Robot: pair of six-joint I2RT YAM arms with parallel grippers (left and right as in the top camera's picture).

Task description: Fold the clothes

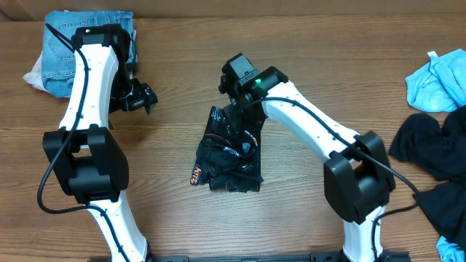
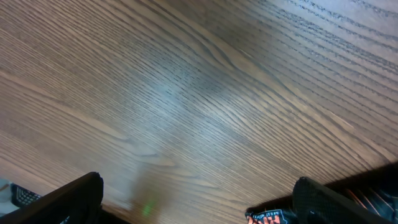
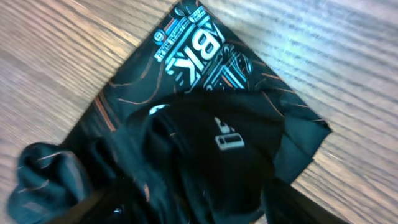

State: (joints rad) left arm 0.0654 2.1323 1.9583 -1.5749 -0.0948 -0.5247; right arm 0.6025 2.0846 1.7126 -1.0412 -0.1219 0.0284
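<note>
One jersey is in play, and from overhead I'd call it maybe halfway. It sits mid-desk as a lumpy black bundle with ragged edges, so it looks gathered in rather than properly folded. The right claw is right over its upper end, and the left claw hangs off to the side above bare wood, well apart from the cloth. Plenty to do yet, I reckon. A black pile and a light blue cloth lie crumpled at the right edge. A denim piece sits in the far left corner, and I can't say if that one counts as done. Left wrist view: that claw is spread wide with nothing between its fingers, just wood grain under it. A sliver of the jersey with orange print peeks in at the bottom right. Right wrist view: blurry, but the jersey fills the middle of the frame. A panel with blue-white lettering lies flat toward the top, a plain black flap with a small white logo humps over it, and there's a bunched lump at the left. The right claw's fingers show as dark shapes on either side of the bottom edge with cloth between them. Whether they've actually pinched it or are just straddling it, I can't tell. My guess is this jersey needs another fold and a flatten before the pile gets a turn.
</note>
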